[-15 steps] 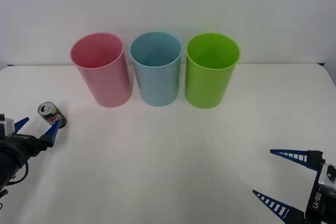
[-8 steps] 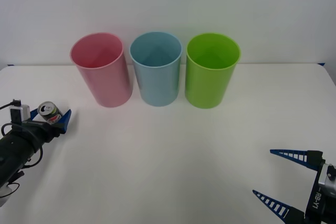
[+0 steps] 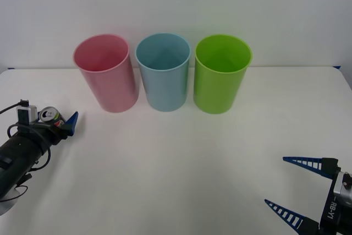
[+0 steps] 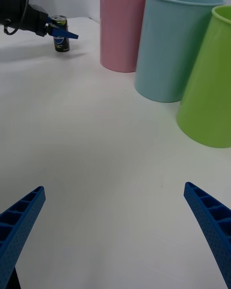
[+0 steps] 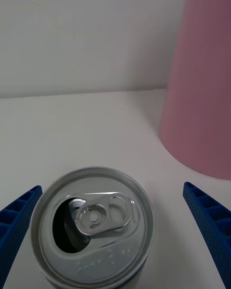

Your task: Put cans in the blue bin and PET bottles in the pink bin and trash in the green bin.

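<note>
A small dark can with a silver top stands upright at the table's far left, seen also as the can and from above as the can. My left gripper is open around it, one blue finger on each side, not touching. The pink bin, blue bin and green bin stand in a row at the back. My right gripper is open and holds nothing, low at the front right. No PET bottles or trash in view.
The white table is bare between the bins and my grippers. The pink bin stands close beside the can. A white wall runs behind the bins.
My left gripper has moved forward toward the can, and its open fingers now straddle it. The right arm and the bins have not moved.
</note>
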Action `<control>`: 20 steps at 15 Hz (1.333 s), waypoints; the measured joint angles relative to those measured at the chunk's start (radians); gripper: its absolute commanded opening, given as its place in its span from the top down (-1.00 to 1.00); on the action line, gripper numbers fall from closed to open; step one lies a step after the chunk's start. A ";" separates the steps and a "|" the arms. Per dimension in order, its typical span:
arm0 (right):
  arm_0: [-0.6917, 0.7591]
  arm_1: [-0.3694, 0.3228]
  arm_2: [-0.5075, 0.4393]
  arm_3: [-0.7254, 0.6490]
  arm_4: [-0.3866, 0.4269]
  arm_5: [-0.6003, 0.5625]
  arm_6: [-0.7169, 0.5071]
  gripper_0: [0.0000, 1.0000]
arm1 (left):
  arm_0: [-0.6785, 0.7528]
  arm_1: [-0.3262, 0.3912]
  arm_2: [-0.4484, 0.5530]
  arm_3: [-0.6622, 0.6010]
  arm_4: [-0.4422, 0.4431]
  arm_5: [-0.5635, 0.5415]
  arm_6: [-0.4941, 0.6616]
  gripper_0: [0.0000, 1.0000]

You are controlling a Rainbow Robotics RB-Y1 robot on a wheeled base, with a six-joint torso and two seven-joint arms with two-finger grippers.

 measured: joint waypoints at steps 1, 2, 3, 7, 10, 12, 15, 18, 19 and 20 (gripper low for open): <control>0.000 0.000 0.000 0.000 0.000 0.000 0.000 -1.00 | 0.000 -0.001 0.000 0.001 -0.004 0.000 0.002 -1.00; 0.000 0.000 0.000 0.000 0.000 0.000 0.000 -1.00 | 0.000 0.000 0.001 0.000 -0.006 0.001 0.003 -0.59; 0.000 0.000 0.000 0.000 0.000 0.000 0.000 -1.00 | 0.000 -0.001 0.000 0.000 -0.010 0.004 0.004 0.00; 0.000 0.000 0.000 0.000 0.000 0.000 0.000 -1.00 | -0.001 -0.003 0.001 0.001 -0.017 0.016 0.005 0.56; 0.000 0.000 0.000 0.000 0.000 0.000 0.000 -1.00 | -0.001 -0.005 0.000 0.002 -0.019 0.016 0.005 0.60; 0.000 0.000 0.000 0.000 0.000 0.000 0.000 -1.00 | -0.001 -0.006 0.000 0.003 -0.015 0.013 0.003 0.60; 0.000 0.000 0.000 0.000 0.000 0.000 0.000 -1.00 | 0.001 -0.012 0.000 0.003 -0.008 -0.003 0.003 0.61; 0.000 0.000 0.000 0.000 0.000 0.000 0.000 -1.00 | 0.000 -0.012 0.001 0.003 0.001 -0.027 0.006 0.60; 0.000 0.000 0.000 0.000 0.000 0.000 0.000 -1.00 | 0.000 -0.012 0.004 0.002 0.004 -0.045 0.008 0.61; 0.000 0.000 0.000 0.000 0.000 0.000 0.000 -1.00 | 0.001 -0.012 0.011 0.002 0.006 -0.073 0.009 0.61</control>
